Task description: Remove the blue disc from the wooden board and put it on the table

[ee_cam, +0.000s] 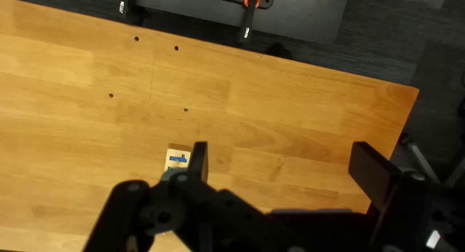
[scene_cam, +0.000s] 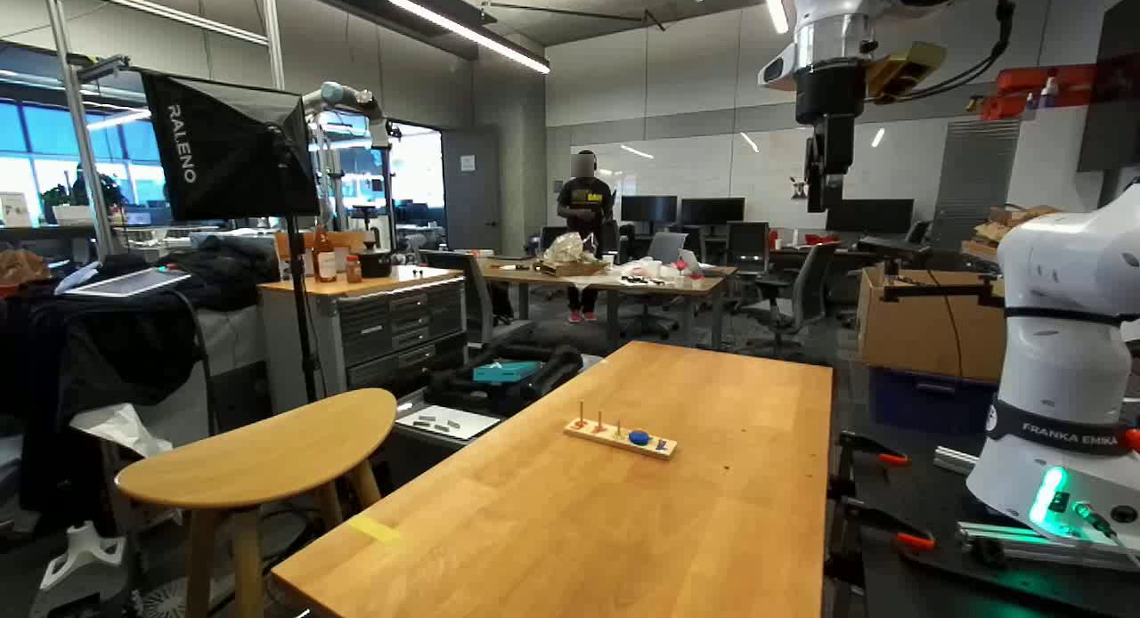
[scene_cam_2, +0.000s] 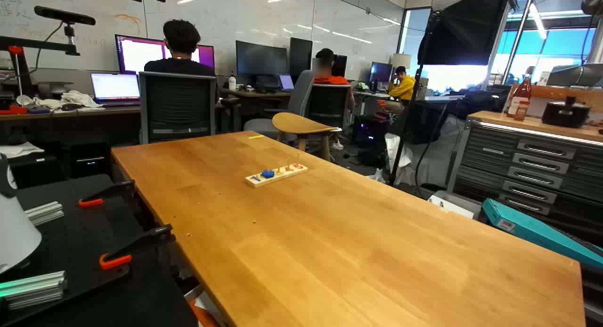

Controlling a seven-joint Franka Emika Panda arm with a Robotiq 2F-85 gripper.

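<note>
The blue disc [scene_cam: 639, 437] [scene_cam_2: 268, 174] sits on the wooden board, near one end. The wooden board [scene_cam: 608, 439] [scene_cam_2: 279, 178] is a pale strip with several short pegs and lies on the table [scene_cam: 695, 529] [scene_cam_2: 330, 232]. In the wrist view, only one end of the board [ee_cam: 173, 153], with a blue numeral, shows beside the left finger; the disc is hidden behind the gripper. My gripper [scene_cam: 826, 199] is high above the table. Its two fingers [ee_cam: 280, 150] are wide apart with only the tabletop [ee_cam: 254, 96] seen between them.
Black clamps with orange handles [scene_cam: 915, 541] [scene_cam_2: 115, 261] grip the table edge on the robot's side. A rounded wooden stool [scene_cam: 267, 449] [scene_cam_2: 301, 123] stands at the table's far side. A yellow tape strip [scene_cam: 375, 529] is on the tabletop. A softbox light [scene_cam: 230, 146] stands beyond.
</note>
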